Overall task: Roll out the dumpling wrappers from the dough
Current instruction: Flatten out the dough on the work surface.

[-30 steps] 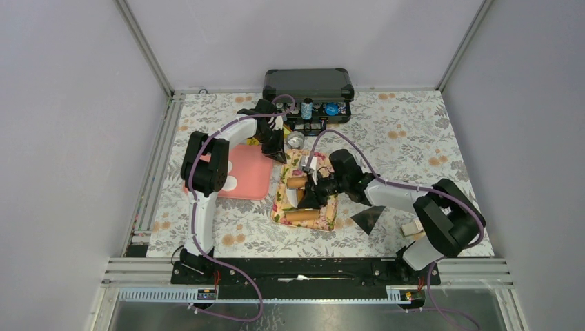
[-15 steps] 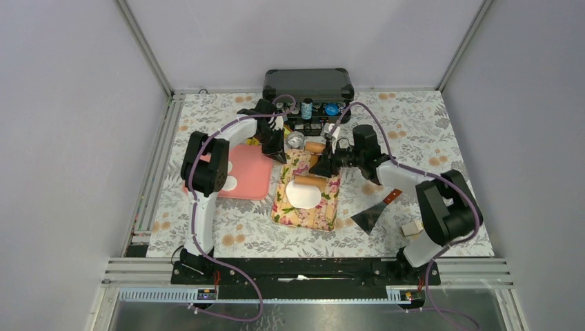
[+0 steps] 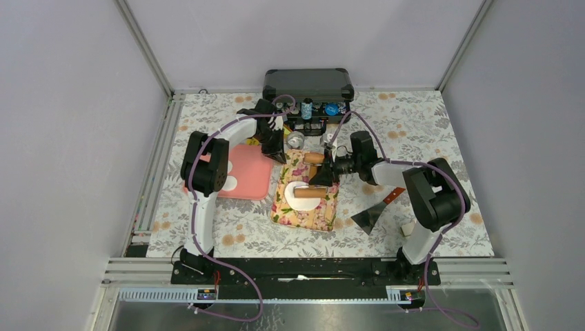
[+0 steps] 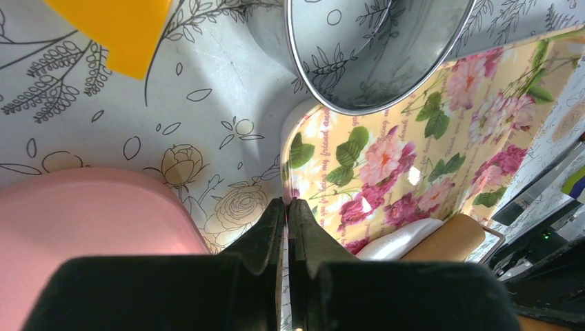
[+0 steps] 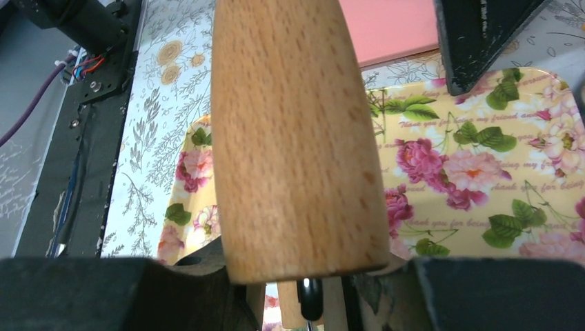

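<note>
The top view is showing the whole layout. The left gripper [image 3: 275, 153] is sitting at the far left corner of the floral tray [image 3: 312, 216], and the right gripper [image 3: 321, 172] is reaching over that tray from the right.

Only the left wrist view is showing the left fingers [image 4: 265, 231] pressed together with no visible gap, their tips at the tray's rim. Whether they are nipping that rim cannot be told. The silver tin [image 4: 372, 55] is standing just beyond those tips, and the pink tray [image 4: 83, 221] is lying to their left.

Only the right wrist view is showing the wooden roller [image 5: 296, 138] filling the space between the right fingers, which are standing partly closed and gripping it.

A floral cloth [image 3: 414, 138] is covering the table, and plain grey walls on metal framing are enclosing it. A black case [image 3: 308, 83] is sitting at the far edge, beyond both grippers. A metal scraper [image 3: 369, 219] is lying on the cloth, nearer than the right gripper and to its right.

The dumpling wrapper [image 3: 300, 202] is lying flat on the floral tray just on the near side of the right gripper. It is white, round and thin, with one barrel of the roller resting across it. A white piece of dough [image 3: 231, 183] is lying on the pink tray, on the near left of the left gripper, partly hidden by that arm.
</note>
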